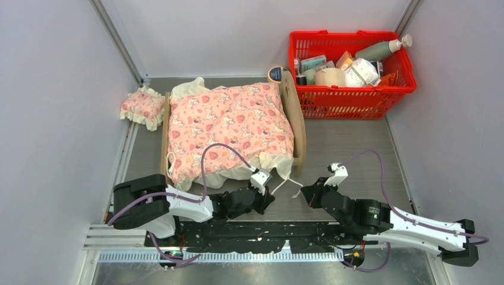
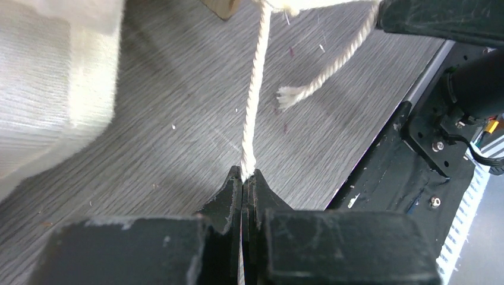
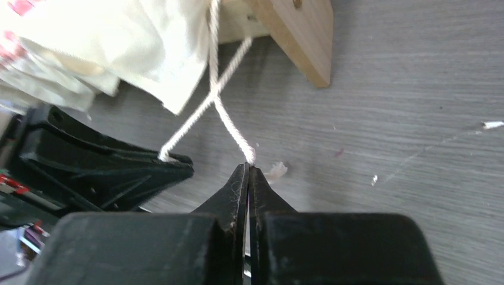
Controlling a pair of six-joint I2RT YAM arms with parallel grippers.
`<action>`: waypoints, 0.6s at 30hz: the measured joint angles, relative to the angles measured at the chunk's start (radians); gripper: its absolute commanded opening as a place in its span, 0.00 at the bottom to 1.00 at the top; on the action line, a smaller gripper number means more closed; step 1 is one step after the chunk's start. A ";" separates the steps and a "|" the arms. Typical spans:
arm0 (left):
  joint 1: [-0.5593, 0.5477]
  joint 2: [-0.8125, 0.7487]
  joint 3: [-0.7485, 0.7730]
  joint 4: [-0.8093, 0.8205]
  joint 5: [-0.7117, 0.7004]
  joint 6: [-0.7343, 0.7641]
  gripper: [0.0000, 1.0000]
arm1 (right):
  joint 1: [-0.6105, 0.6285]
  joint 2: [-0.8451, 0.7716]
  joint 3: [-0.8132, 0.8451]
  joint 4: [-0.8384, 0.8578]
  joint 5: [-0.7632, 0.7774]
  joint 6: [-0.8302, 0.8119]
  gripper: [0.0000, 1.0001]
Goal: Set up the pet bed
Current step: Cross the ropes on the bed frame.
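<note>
At the near corner of the pet bed, left gripper and right gripper each clamp shut on one cord of the spread blanket, crossed but seemingly not yet knotted, while the pillow lies off the bed.

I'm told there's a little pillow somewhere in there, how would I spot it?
Find the wooden pet bed in the middle, covered by the pink blanket. Just left of its far end lies the pillow. It is pink with a cream frill like the blanket, but much smaller and square.
</note>
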 measured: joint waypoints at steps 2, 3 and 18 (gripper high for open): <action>0.000 0.018 0.005 -0.003 0.006 -0.003 0.00 | 0.000 0.043 0.013 -0.032 -0.031 0.007 0.08; 0.000 0.026 0.008 -0.002 0.008 -0.004 0.00 | 0.000 0.069 0.018 -0.045 -0.044 0.008 0.10; 0.000 0.082 0.011 0.028 0.033 -0.026 0.00 | 0.000 0.348 0.030 -0.008 -0.072 0.159 0.49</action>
